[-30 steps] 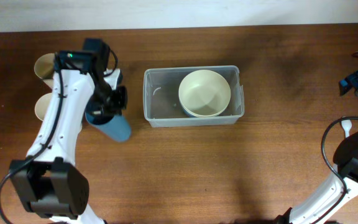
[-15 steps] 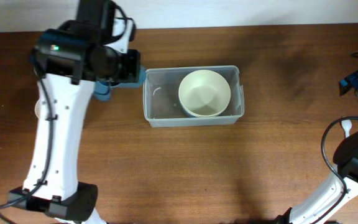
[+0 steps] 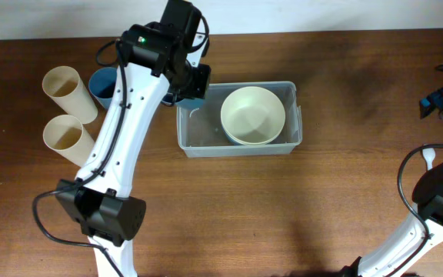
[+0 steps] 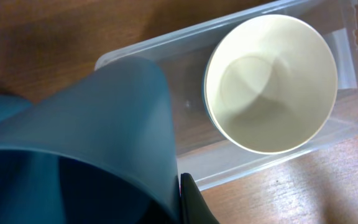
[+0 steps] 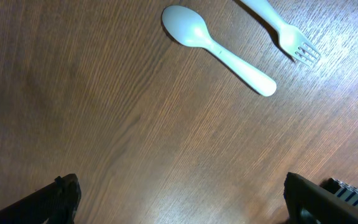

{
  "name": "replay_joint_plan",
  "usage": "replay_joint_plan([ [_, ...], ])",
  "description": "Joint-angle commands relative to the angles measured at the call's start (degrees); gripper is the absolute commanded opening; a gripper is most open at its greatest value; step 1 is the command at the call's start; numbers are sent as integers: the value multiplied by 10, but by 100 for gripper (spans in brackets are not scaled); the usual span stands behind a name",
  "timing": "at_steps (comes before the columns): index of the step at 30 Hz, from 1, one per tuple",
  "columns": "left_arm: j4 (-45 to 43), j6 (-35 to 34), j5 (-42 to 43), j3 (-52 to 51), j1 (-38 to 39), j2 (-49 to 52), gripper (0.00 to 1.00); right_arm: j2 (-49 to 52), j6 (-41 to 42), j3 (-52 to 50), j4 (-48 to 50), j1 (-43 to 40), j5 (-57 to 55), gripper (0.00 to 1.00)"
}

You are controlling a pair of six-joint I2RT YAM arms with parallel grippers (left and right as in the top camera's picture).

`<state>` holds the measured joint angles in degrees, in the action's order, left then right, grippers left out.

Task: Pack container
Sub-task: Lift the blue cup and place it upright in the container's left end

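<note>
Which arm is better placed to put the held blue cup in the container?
Left: left gripper holds the blue cup at the container's free end; right gripper hangs open, far away.

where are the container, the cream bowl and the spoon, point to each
container (image 3: 198,135), overhead view, bare floor at its left end
cream bowl (image 3: 253,115), overhead view, middle of its inside
spoon (image 5: 219,51), right wrist view, upper handle just below its scoop

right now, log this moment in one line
left gripper: shut on blue cup, above container left end | container: bowl inside | right gripper: open, empty, near spoon
</note>
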<state>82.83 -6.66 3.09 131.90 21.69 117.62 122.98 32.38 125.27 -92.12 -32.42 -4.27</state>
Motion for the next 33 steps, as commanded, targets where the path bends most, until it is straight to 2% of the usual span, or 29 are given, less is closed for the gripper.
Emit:
replay_joint_plan([
  [1, -14, 25, 11, 5, 0, 7, 2, 2, 3, -3, 0, 2, -9, 99],
  [19, 9, 37, 35, 5, 10, 35, 2, 2, 3, -3, 0, 2, -9, 99],
  [29, -27, 37, 14, 5, 9, 81, 2, 2, 3, -3, 0, 2, -9, 99],
  [31, -29, 37, 14, 5, 7, 81, 13, 2, 3, -3, 0, 2, -9, 99],
  [33, -29, 37, 14, 5, 5, 81, 15, 2, 3, -3, 0, 2, -9, 99],
])
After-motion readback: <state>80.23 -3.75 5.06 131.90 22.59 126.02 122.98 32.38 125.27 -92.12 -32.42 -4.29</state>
